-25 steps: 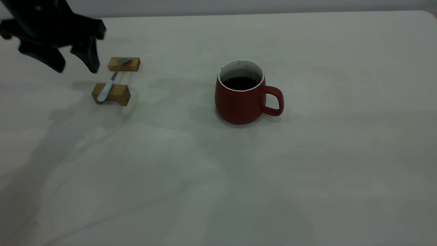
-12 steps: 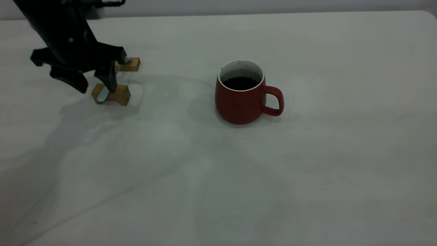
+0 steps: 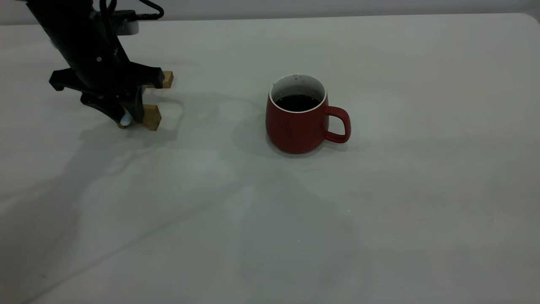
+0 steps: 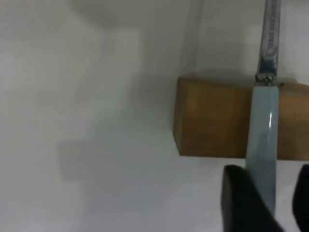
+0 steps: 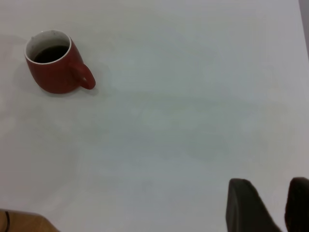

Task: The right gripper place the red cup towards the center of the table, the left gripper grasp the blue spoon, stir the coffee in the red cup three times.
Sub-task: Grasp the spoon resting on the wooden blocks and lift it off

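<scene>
The red cup [image 3: 297, 126] stands upright near the middle of the table [image 3: 400, 219], handle to the right, with dark coffee [image 3: 297, 102] inside. The blue spoon [image 3: 125, 121] lies across two wooden blocks at the far left. My left gripper [image 3: 126, 116] has come down over the spoon's pale handle. In the left wrist view the handle [image 4: 263, 130] runs between the jaws of the left gripper [image 4: 275, 203]; one jaw is against it and a small gap shows on the other side. My right gripper [image 5: 280, 208] is open and empty, far from the cup [image 5: 53, 72].
Two tan wooden blocks hold the spoon, the near one [image 3: 151, 117] right beside the left fingers and the far one [image 3: 168, 79] mostly behind the arm. The near block [image 4: 212, 118] is at the right of the left wrist view. The table's far edge runs along the back.
The left gripper came down from above left onto the spoon handle, and its fingers have drawn closer together around it. The cup and spoon have not moved.
</scene>
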